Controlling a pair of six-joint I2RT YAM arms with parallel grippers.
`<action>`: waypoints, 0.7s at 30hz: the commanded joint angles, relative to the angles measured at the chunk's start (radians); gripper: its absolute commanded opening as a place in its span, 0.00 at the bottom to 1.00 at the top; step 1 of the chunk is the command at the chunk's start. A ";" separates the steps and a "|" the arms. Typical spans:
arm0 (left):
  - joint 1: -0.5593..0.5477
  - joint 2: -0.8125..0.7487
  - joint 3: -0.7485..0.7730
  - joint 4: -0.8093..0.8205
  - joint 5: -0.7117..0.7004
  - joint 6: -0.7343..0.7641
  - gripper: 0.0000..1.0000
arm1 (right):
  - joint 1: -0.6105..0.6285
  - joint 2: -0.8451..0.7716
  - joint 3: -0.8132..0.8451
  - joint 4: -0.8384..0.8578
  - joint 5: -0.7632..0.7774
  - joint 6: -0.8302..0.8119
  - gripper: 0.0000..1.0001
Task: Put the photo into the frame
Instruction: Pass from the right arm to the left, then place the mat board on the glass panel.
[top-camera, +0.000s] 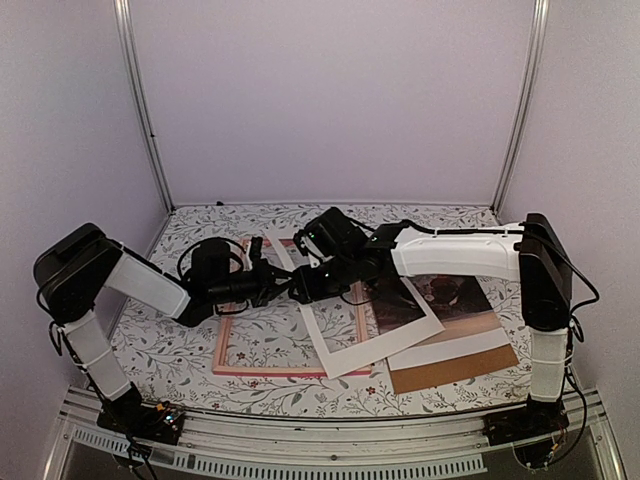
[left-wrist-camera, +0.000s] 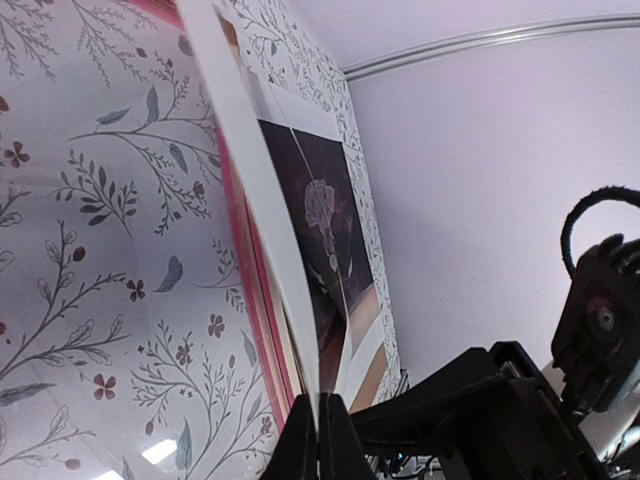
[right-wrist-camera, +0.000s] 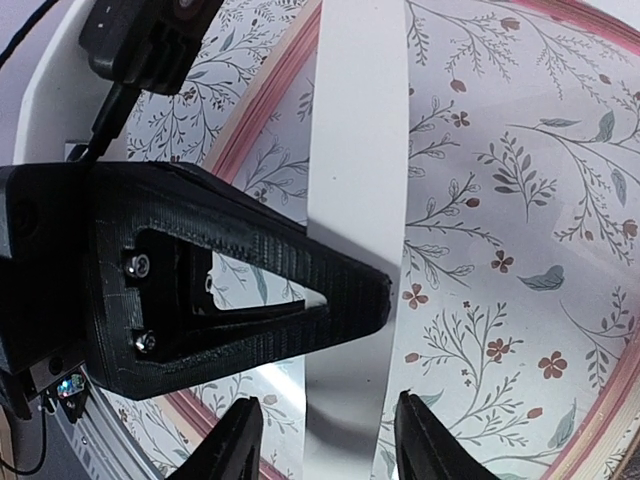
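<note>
The left jaws (left-wrist-camera: 318, 432) are pinching closed on the white mat's (top-camera: 340, 345) edge; the right jaws (right-wrist-camera: 325, 440) are standing open astride its strip. The photo (top-camera: 450, 297) is lying on the surface (top-camera: 440, 215) just right of the frame (top-camera: 280, 372), nearer the right arm.

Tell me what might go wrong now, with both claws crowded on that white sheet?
The left gripper pinches only the thin edge of the white mat, which is bowed; it might crease or slip free. The right gripper stands open astride the same strip, close beside the left one, so the two could bump. The mat also overlaps the frame and the photo, so pulling it may drag them askew.
</note>
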 joint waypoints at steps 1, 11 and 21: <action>0.006 -0.045 0.028 -0.056 0.029 0.065 0.00 | 0.006 -0.020 -0.006 -0.016 0.019 0.000 0.52; 0.076 -0.283 0.179 -0.672 0.144 0.366 0.00 | -0.052 -0.196 -0.118 -0.082 0.145 -0.032 0.60; 0.227 -0.317 0.279 -1.081 0.281 0.587 0.00 | -0.118 -0.292 -0.200 -0.097 0.186 -0.048 0.61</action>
